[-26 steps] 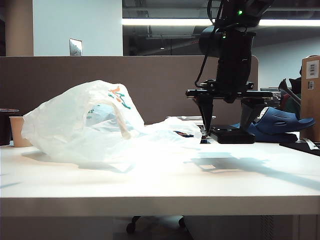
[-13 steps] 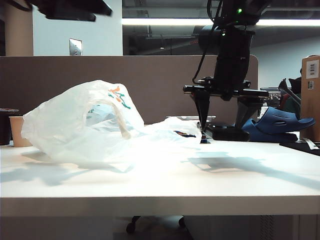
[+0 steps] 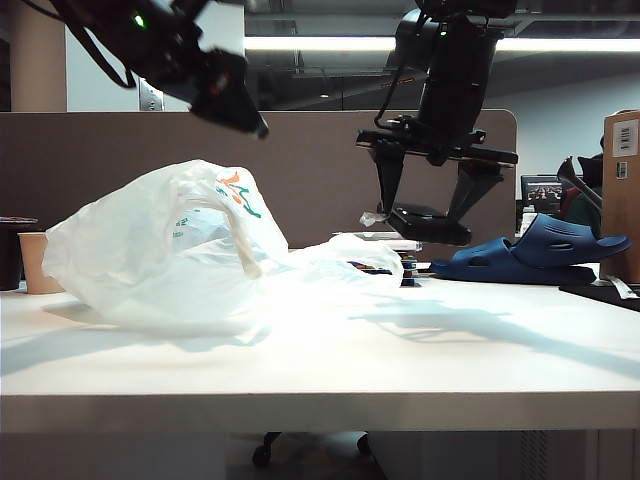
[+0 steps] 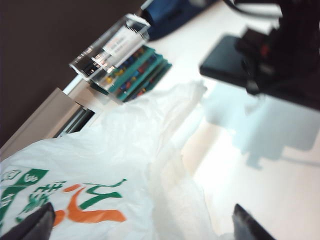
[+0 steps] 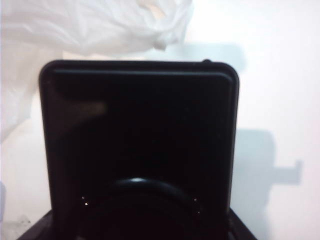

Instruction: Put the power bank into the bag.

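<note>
now right gripper (image 3: 430,205) at upper centre-right pinches power bank (image 3: 429,224) by its edges, lifted off table (image 3: 420,350). rigid, smooth slab; probably slippery, so edge grip suits. left gripper (image 3: 235,105) at upper left, spread, above bag (image 3: 190,250): soft, crinkly.

I see the white table (image 3: 400,360) carrying the crumpled bag (image 3: 170,250) on the left, a paper cup (image 3: 35,262) at far left, and blue sandals (image 3: 540,255) far right.
</note>
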Available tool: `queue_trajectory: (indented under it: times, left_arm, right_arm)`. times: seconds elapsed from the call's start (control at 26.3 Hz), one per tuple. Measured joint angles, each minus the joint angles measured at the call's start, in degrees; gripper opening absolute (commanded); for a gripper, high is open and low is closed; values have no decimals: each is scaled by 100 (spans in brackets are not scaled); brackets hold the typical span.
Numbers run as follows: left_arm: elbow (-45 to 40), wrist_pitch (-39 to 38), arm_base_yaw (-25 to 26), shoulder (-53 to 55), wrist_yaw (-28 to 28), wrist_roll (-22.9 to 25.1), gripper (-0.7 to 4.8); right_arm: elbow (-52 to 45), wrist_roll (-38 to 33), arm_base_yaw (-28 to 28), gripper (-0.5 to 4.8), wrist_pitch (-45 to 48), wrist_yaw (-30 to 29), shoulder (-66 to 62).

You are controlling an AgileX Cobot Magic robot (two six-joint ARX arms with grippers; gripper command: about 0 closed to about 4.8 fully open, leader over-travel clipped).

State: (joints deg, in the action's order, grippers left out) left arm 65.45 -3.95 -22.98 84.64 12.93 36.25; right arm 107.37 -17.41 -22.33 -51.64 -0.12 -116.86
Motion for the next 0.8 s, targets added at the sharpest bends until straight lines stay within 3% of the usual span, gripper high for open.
queue_trajectory:
  times: [0.34, 0.68, 0.8]
  left_arm:
    - [87, -22, -66, 656, -898, 619, 479]
    - [249, 361, -66, 922, -1244, 662, 479]
    - [302, 420, -52, 1019, -1303, 662, 437]
  right_arm:
    - [57, 52, 0, 261, -24, -238, -2]
    - [57, 79, 0, 260, -59, -450, -2]
    - [57, 81, -22, 260, -74, -568, -2]
